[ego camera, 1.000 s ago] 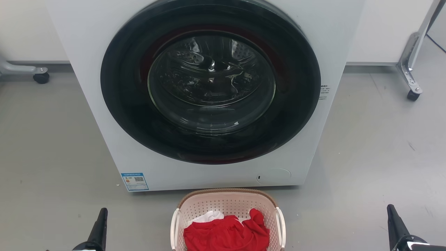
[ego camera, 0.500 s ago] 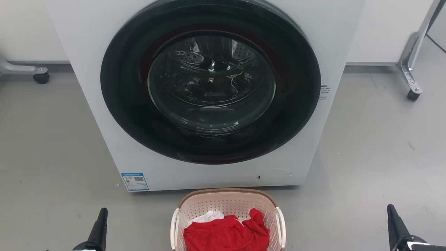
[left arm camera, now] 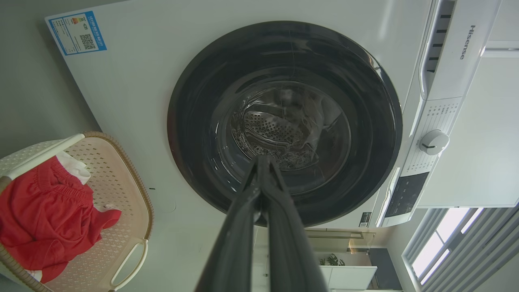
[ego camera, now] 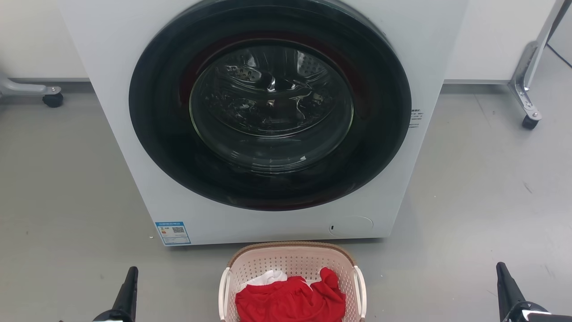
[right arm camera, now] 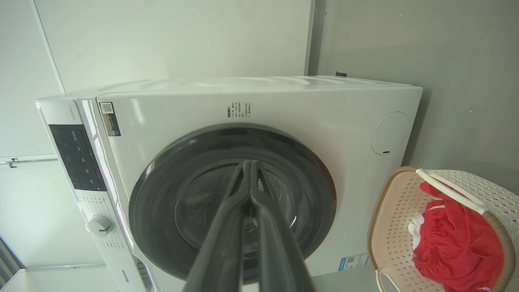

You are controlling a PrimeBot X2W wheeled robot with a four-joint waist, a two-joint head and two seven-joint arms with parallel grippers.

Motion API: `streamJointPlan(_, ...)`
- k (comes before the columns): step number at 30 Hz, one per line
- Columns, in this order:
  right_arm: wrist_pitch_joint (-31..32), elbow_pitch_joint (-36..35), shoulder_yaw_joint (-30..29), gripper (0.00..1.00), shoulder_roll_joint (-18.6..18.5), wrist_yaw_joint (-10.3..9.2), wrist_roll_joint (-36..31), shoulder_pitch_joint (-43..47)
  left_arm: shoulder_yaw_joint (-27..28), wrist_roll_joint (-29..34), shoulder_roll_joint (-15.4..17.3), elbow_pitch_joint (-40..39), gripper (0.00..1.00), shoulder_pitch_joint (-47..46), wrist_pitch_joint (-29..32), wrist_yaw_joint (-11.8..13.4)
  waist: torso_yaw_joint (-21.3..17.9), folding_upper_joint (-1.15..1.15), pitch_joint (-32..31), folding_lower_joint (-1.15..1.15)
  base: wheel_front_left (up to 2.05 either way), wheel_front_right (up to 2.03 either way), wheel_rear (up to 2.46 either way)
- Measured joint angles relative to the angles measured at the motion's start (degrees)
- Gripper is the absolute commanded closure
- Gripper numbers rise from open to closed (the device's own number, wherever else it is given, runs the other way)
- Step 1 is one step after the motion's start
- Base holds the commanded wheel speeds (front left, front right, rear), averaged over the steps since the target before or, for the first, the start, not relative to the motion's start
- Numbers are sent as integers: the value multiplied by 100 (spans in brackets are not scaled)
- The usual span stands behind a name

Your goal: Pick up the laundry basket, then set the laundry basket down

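The laundry basket (ego camera: 290,261) stands on the grey floor at the bottom centre of the head view, just in front of the washer. It is pale pink-beige with perforated walls, a brown rim and white side handles, and it holds red and white clothes (ego camera: 290,302). My left gripper (ego camera: 132,271) is low at the left, well apart from the basket, and my right gripper (ego camera: 500,267) is low at the far right. Both are shut on nothing, fingertips together in the left wrist view (left arm camera: 263,160) and the right wrist view (right arm camera: 247,164). The basket (left arm camera: 115,170) (right arm camera: 399,207) sits off to the side in each wrist view.
A white front-loading washer (ego camera: 111,134) with a closed dark round door (ego camera: 270,105) stands right behind the basket. Wheeled metal frame legs stand at the back left (ego camera: 52,99) and back right (ego camera: 530,120). Grey floor (ego camera: 469,201) lies on both sides of the washer.
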Motion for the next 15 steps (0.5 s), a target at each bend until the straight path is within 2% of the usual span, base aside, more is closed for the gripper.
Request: streamJointPlan(15,0,0,0,100,0,0,0,0,0,-1,0,-4,100,0,-1,0,0,0,1,0,0,0,0)
